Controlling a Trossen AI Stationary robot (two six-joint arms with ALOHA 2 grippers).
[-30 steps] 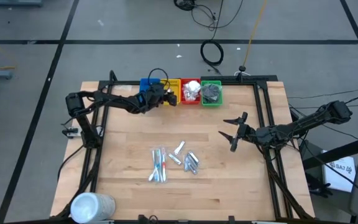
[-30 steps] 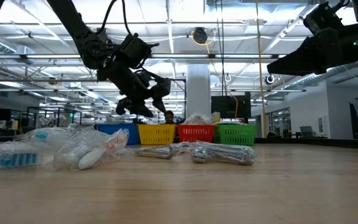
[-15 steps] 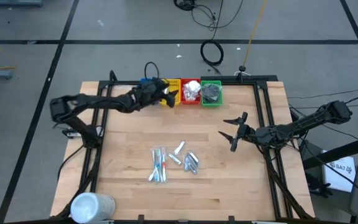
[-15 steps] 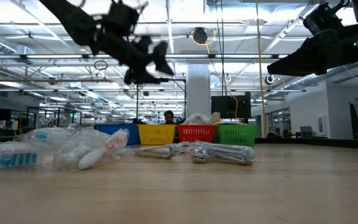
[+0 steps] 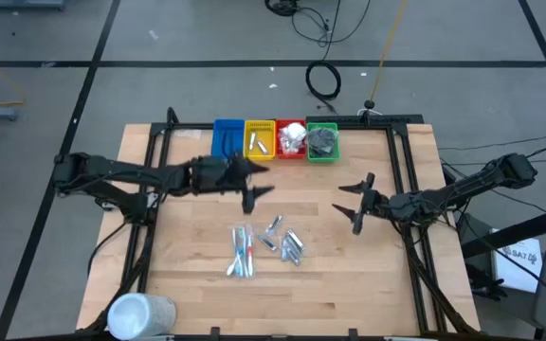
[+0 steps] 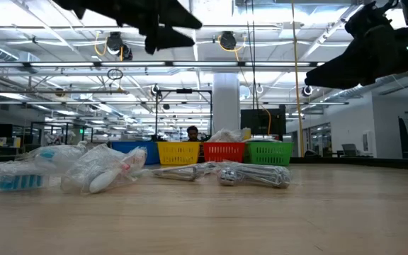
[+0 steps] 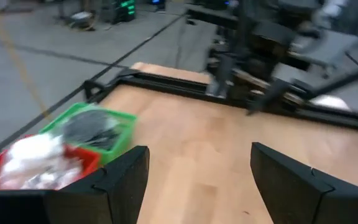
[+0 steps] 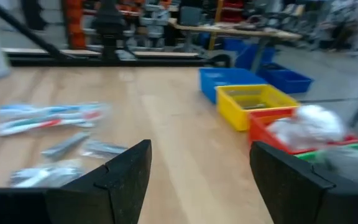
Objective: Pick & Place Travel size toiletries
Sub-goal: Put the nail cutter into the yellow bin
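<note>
The travel size toiletries lie in a loose heap on the table's middle: clear-wrapped blue and red sticks [image 5: 242,251] and short silver tubes [image 5: 287,244], also in the low view as wrapped sticks [image 6: 69,168] and tubes [image 6: 250,174]. Two silver tubes lie in the yellow bin [image 5: 251,128]. My left gripper [image 5: 257,183] hangs open high above the table, between the bins and the heap, with nothing between its fingers [image 7: 123,177]. My right gripper [image 5: 353,203] waits open at the right of the heap, also holding nothing.
Four bins stand in a row at the far edge: blue [image 5: 220,138], yellow, red [image 5: 292,125] with white packets, green [image 5: 335,140] with dark discs. A large white cylinder [image 5: 140,314] lies at the near left corner. Bare wood lies between heap and bins.
My left gripper has risen from just over the yellow bin and drawn back toward the table's near edge, tipping from pointing down to nearly level and rolling. It now hangs over bare wood between bins and heap. The heap has not moved.
</note>
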